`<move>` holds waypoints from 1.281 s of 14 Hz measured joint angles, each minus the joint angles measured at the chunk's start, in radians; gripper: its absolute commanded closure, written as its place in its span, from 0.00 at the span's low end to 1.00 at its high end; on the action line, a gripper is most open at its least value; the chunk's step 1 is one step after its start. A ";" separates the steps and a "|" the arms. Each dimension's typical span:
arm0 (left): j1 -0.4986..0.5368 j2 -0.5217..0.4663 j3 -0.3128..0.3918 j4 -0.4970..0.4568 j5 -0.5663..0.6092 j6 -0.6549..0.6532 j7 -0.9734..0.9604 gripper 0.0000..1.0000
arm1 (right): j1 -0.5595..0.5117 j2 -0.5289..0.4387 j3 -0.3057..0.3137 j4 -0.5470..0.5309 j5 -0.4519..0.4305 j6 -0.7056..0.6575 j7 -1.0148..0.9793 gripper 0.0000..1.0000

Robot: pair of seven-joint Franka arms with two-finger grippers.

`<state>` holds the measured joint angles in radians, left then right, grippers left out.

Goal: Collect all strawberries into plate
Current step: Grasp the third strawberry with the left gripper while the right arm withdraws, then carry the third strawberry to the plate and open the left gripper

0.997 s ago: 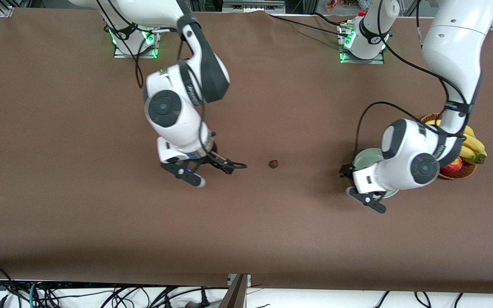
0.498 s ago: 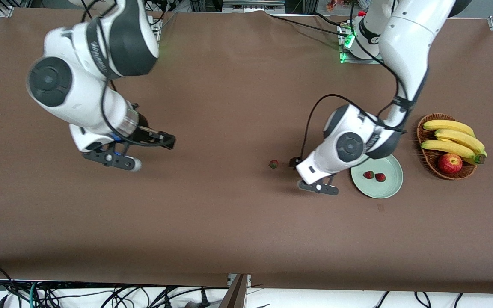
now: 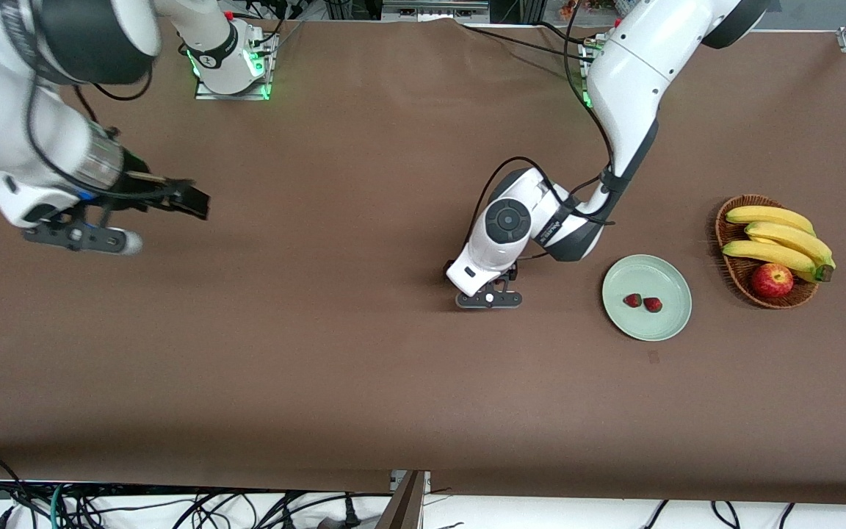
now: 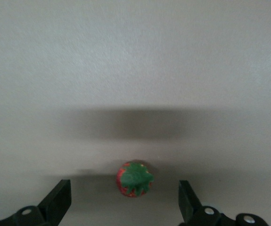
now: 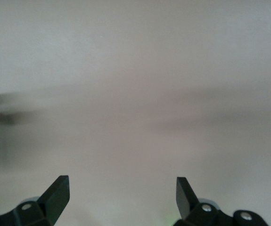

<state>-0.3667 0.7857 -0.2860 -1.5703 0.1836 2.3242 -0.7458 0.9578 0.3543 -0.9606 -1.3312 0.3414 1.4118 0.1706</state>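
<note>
Landmark: the round, shallow, pale mint-green plate (image 3: pixel 647 323) on the brown-covered table (image 3: pixel 364 382). Two small red strawberries with green caps (image 3: pixel 642 302) lie side by side inside the plate, near its middle. The third small red strawberry with a green leafy cap (image 4: pixel 134 179) is off the plate, on the table toward the right arm's end from it; the front view hides it under the left arm's wrist, while the left wrist view shows it on the cloth between the two black fingers (image 4: pixel 57 202), touching neither. Left gripper (image 3: pixel 489 297): low over that loose strawberry, beside the plate toward the right arm's end, jaws spread wide, nothing held. Right gripper (image 3: pixel 151 217): well apart from the plate, over bare cloth at the right arm's end of the table, jaws also spread wide, nothing held; the right wrist view shows only plain cloth between its black fingers (image 5: pixel 55 197). Just beside the plate, toward the left arm's end, sits a brown wicker basket (image 3: pixel 733 273) holding yellow bananas (image 3: pixel 775 239) and one red apple (image 3: pixel 772 280).
</note>
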 measured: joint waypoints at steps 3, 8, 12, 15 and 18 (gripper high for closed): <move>-0.003 0.017 0.005 0.000 0.081 0.037 -0.028 0.31 | -0.173 -0.121 0.199 -0.057 -0.103 -0.002 -0.018 0.00; -0.003 0.024 0.011 0.000 0.088 0.055 -0.123 0.67 | -0.468 -0.210 0.553 -0.128 -0.201 0.042 -0.018 0.00; -0.011 0.024 0.008 0.000 0.088 0.055 -0.200 0.66 | -0.593 -0.320 0.736 -0.287 -0.262 0.141 0.019 0.00; -0.012 0.024 0.007 0.000 0.088 0.055 -0.234 0.91 | -0.663 -0.399 0.871 -0.369 -0.302 0.167 0.072 0.00; -0.013 0.023 0.005 0.003 0.088 0.045 -0.240 1.00 | -0.704 -0.419 0.906 -0.379 -0.309 0.179 0.068 0.00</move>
<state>-0.3796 0.8089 -0.2806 -1.5676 0.2721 2.3690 -0.9859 0.2538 -0.0652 -0.0546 -1.7104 0.0329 1.5907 0.2386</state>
